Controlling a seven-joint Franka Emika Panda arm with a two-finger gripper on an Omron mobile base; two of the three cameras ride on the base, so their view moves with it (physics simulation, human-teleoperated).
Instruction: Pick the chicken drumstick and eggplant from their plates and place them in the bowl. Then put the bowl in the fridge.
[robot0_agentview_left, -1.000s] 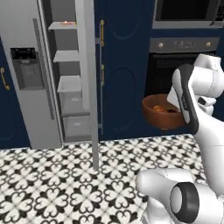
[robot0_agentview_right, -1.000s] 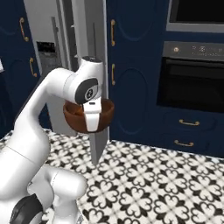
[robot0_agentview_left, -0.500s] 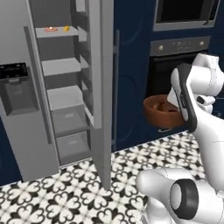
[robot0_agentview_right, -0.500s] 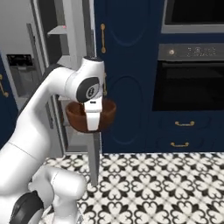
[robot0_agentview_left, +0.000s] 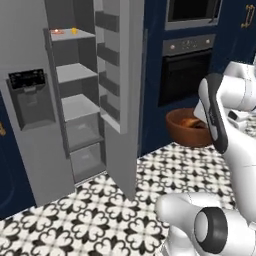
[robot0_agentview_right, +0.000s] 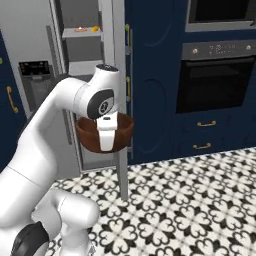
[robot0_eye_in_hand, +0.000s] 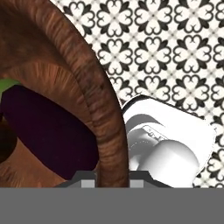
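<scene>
Wood of the bowl (robot0_agentview_right: 105, 134) looks stiff and fairly heavy, and with food loose inside it wants carrying level; the rim is the sensible place to hold, and the tool (robot0_eye_in_hand: 107, 177) is clamped there, one finger inside and one outside the wall. The eggplant (robot0_eye_in_hand: 48, 129) lies inside, and an orange-brown piece, probably the chicken drumstick (robot0_agentview_left: 190, 122), shows too. The bowl hangs above the tiled floor (robot0_agentview_left: 90, 220), right of the fridge (robot0_agentview_left: 75, 110), whose open door (robot0_agentview_left: 122, 95) stands between them. Compared with a second ago, both base views have shifted, with the fridge larger and nearer, while the grip looks unchanged.
</scene>
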